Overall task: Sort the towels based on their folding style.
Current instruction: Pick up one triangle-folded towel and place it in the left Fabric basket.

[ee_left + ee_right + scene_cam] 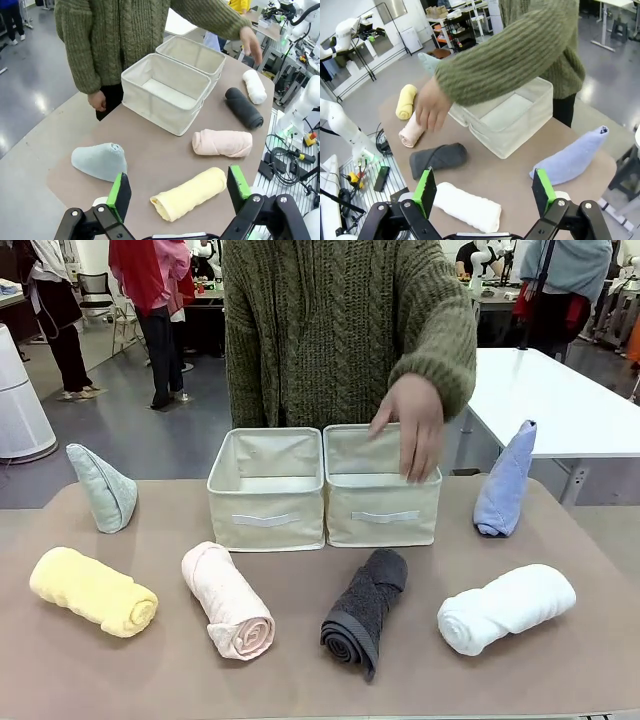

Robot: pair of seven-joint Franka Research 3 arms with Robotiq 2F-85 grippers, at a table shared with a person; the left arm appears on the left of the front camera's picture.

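Four rolled towels lie in a row along the near edge of the table [300,680]: a pale yellow roll [93,591] toward the left corner, then a pale pink roll [228,600], a dark grey roll [365,610] and a white roll [505,607] toward the right corner. Behind them, at the middle of the far edge, two cream fabric bins stand touching side by side, the left bin [266,510] and the right bin [383,515], both with nothing inside. A pale teal folded towel [103,487] stands as a cone by the far left corner, and a light blue folded towel [505,480] stands tilted by the far right corner.

The tabletop is a smooth brownish-grey surface with rounded corners. A person in an olive cable-knit sweater stands at the far edge, one hand [410,430] hanging over the right bin. Beyond are a glossy grey floor, a white table to the right and other people standing.

From above the table, the left gripper [178,185] holds its jaws spread wide and grips nothing, with the yellow roll on the table below it. The right gripper [484,184] is likewise wide and empty above the white roll.
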